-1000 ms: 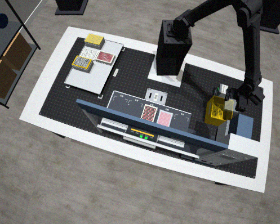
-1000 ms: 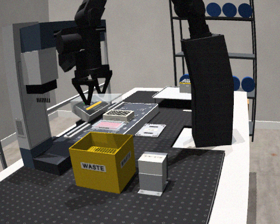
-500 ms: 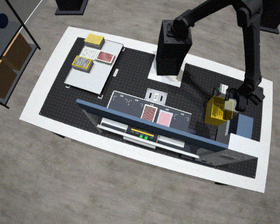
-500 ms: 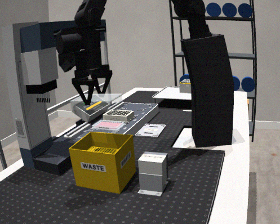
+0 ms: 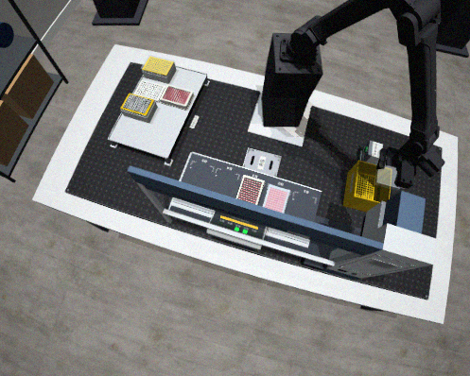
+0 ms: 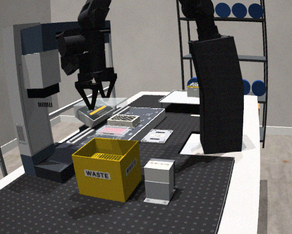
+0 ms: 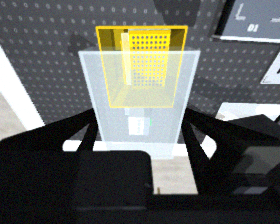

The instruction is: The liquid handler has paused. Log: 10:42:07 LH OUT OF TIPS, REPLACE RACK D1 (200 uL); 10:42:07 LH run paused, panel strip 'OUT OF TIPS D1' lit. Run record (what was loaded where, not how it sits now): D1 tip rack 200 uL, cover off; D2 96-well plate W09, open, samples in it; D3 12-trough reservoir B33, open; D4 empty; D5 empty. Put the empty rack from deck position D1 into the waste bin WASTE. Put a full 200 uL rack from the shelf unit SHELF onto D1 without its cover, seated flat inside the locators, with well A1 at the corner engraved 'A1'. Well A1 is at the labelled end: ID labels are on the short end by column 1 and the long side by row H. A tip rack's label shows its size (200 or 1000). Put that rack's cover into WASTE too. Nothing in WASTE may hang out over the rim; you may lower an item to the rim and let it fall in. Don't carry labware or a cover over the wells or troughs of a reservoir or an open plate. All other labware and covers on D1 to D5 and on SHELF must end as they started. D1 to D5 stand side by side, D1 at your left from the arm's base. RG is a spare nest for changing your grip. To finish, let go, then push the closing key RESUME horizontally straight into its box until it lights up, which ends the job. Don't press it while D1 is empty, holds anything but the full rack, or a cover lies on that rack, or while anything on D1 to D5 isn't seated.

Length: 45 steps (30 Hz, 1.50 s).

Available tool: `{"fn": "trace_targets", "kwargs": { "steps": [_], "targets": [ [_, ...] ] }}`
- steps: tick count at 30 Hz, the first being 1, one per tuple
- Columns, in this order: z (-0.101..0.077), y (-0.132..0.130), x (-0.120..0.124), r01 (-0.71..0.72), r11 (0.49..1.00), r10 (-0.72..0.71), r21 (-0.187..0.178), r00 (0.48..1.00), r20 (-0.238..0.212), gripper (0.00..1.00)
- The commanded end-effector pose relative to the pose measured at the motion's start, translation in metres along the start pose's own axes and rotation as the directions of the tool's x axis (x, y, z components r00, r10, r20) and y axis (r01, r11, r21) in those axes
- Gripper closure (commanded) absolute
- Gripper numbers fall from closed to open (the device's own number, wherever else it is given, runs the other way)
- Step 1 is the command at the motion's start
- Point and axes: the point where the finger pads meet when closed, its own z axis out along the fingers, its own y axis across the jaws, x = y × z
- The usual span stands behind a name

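Note:
My gripper (image 7: 139, 111) is shut on a clear rack cover (image 7: 139, 102) and holds it level above the yellow WASTE bin. In the top view the cover (image 5: 384, 182) hangs over the bin's edge nearest the gripper (image 5: 401, 177). In the exterior view the gripper (image 6: 93, 98) holds the cover (image 6: 108, 102) well above the bin (image 6: 107, 167). An empty yellow tip rack (image 6: 107, 156) lies inside the bin, also seen in the wrist view (image 7: 147, 55). Deck position D1 (image 5: 306, 196) looks bare.
A pink plate (image 5: 275, 198) and a red reservoir (image 5: 250, 189) sit on the deck. The shelf tray holds several racks, among them a yellow one (image 5: 158, 66) and a yellow-framed one (image 5: 137, 105). The grey RESUME box (image 6: 159, 180) stands beside the bin. The spare nest (image 5: 266, 162) lies behind the deck.

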Motion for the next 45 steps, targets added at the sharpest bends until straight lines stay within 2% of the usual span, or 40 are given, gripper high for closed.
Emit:
{"fn": "trace_targets", "kwargs": {
  "steps": [1,38,45],
  "targets": [
    [0.011,-0.006,-0.004,0.004,1.000,-0.004,0.023,1.000,-0.013,1.00],
    [0.010,-0.005,-0.007,0.004,1.000,-0.004,0.019,1.000,-0.011,1.00],
    [0.015,0.006,-0.015,0.000,1.000,0.001,-0.011,1.000,0.010,1.00]
  ]
}}
